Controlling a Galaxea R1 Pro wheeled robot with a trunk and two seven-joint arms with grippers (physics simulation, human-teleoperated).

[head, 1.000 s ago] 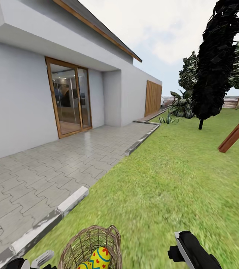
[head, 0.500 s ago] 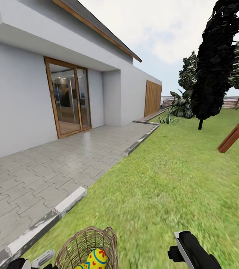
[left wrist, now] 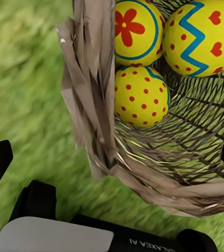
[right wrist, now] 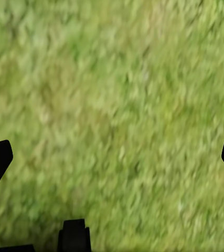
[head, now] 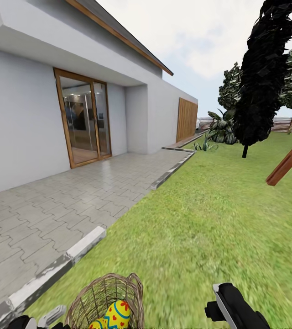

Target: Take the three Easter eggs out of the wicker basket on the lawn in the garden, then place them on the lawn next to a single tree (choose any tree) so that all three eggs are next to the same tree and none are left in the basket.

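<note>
All three eggs sit deep in the basket; left gripper, spread wide, should probably dip inside the rim

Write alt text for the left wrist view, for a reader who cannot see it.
Three yellow Easter eggs painted with red and blue marks lie together inside a brown wicker basket, seen from above. The basket stands on green lawn, and the left gripper hangs over its rim with jaws spread wide, holding nothing.
</note>
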